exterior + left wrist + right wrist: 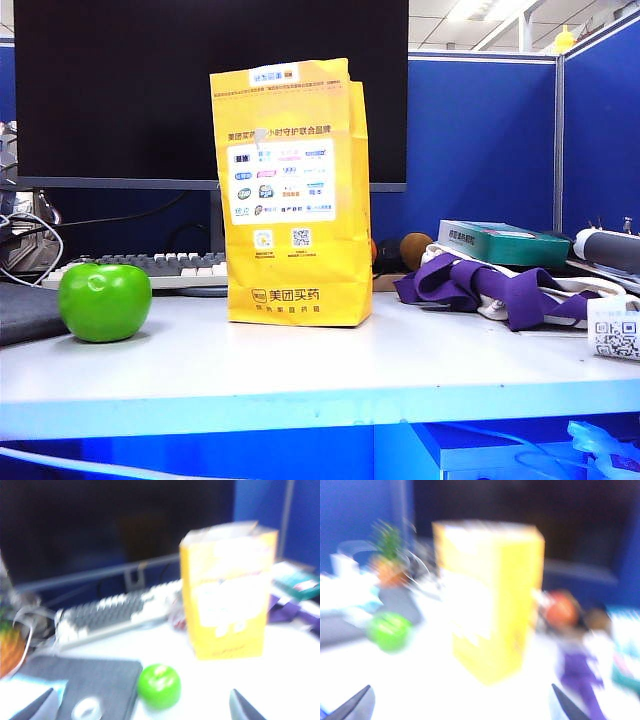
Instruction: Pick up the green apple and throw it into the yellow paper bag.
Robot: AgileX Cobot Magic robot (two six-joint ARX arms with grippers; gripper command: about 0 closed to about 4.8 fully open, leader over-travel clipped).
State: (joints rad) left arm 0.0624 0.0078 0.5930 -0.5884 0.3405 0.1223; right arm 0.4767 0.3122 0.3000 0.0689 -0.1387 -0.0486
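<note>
The green apple [104,301] sits on the white table [300,370] at the left, a short way left of the yellow paper bag [296,195]. The bag stands upright in the middle with its top open. Neither gripper shows in the exterior view. In the blurred left wrist view my left gripper [137,709] is open and held back from the apple [159,685], with the bag [227,590] farther off. My right gripper [460,706] is open too, with nothing between its fingers. It faces the bag [490,600], and the apple [390,630] lies off to one side.
A monitor [200,90] and a keyboard [150,268] stand behind the apple. A dark grey pad [30,310] lies at the far left. A purple cloth [480,285], a teal box [500,243] and a QR card [615,338] crowd the right side.
</note>
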